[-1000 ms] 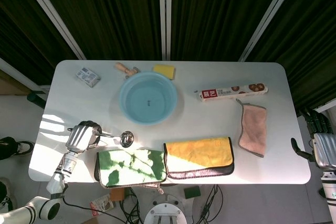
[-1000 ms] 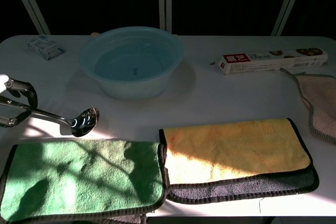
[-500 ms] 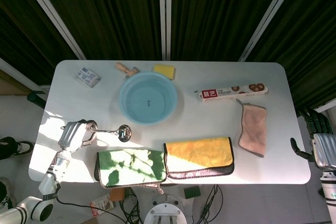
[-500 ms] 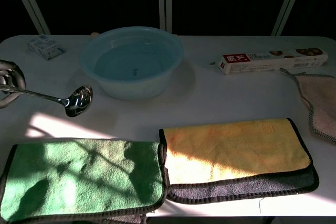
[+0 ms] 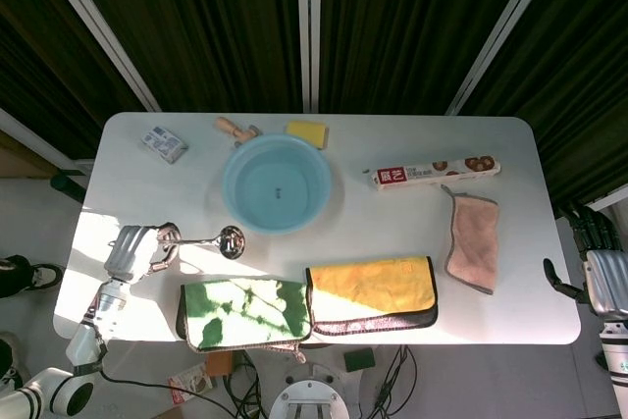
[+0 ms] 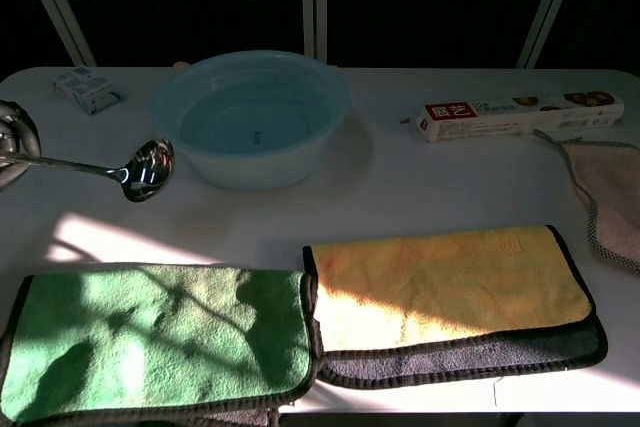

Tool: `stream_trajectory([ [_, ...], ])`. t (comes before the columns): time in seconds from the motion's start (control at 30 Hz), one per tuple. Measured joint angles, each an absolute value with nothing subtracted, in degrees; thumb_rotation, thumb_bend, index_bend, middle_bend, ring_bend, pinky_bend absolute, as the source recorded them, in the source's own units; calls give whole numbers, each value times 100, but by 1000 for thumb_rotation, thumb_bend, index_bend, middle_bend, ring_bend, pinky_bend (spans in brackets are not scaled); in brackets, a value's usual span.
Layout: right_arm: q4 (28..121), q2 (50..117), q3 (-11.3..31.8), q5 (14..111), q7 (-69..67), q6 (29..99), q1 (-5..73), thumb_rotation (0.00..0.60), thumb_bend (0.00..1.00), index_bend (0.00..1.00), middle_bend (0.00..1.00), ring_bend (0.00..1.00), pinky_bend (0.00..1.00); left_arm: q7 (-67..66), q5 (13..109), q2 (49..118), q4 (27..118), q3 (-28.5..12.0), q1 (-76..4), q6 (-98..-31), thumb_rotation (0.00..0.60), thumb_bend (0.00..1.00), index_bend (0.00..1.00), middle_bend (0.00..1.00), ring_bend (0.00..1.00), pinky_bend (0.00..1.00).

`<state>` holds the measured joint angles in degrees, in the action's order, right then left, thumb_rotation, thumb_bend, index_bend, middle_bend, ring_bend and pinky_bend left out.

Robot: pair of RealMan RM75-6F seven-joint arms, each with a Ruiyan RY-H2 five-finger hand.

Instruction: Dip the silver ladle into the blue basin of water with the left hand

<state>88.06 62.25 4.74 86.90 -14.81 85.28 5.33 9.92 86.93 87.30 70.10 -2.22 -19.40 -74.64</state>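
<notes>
At the lower left of the head view, the left hand (image 5: 132, 248) grips the handle of the silver metal ladle (image 5: 206, 239), its bowl just left of the round blue plastic basin (image 5: 277, 183) of water. The right hand (image 5: 601, 277) hangs off the table's right edge, fingers apart, empty.

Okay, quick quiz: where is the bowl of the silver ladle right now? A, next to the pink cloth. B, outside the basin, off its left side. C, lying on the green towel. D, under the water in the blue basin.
B: the left hand holds the ladle by its handle, and the ladle's bowl sits outside the blue basin, off its left side, not yet in the water.
</notes>
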Motion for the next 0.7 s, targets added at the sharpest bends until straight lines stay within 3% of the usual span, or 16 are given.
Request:
stream_trajectory([
  [0.43, 8817, 6211, 486, 8671, -1496, 8529, 531, 600, 416, 100, 0, 0, 0, 850, 8569, 7603, 8056, -604, -2099, -7496, 600, 502, 871, 681, 754, 842],
  [0.7, 8830, 6215, 498, 8666, -1479, 8576, 513, 600, 416, 100, 0, 0, 0, 633, 7926, 7456, 8316, -1097, -2821, -6448, 600, 503, 869, 682, 761, 843],
])
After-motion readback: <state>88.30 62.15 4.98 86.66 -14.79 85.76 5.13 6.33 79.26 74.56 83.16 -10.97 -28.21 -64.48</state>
